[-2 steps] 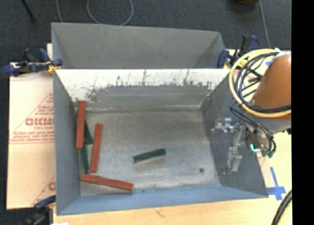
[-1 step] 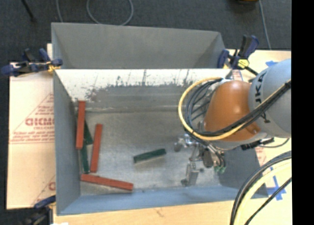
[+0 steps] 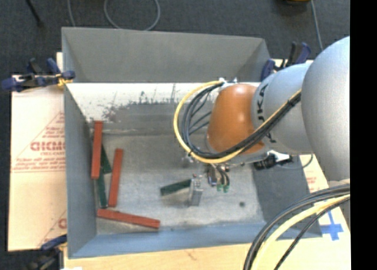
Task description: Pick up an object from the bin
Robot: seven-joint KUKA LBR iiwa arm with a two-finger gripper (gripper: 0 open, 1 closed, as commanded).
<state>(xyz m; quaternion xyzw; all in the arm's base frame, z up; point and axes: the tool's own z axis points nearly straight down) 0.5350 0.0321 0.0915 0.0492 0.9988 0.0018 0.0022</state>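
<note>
Little readable text: partial arm lettering, red cardboard print, one blue mark.
Arm (image 3: 294, 104), 3 o'clock: dark letters on the grey link beside the orange cover (image 3: 232, 118), crossed by cables (image 3: 188, 127); a K is legible at the top and the rest is not clear. Cardboard (image 3: 35, 145), 9 o'clock: red block word inside a red triangle outline, with small red lines under it, all unreadable. Pale board (image 3: 316, 174), 4 o'clock: blue cross-shaped mark (image 3: 334, 228). No numbers can be read.
</note>
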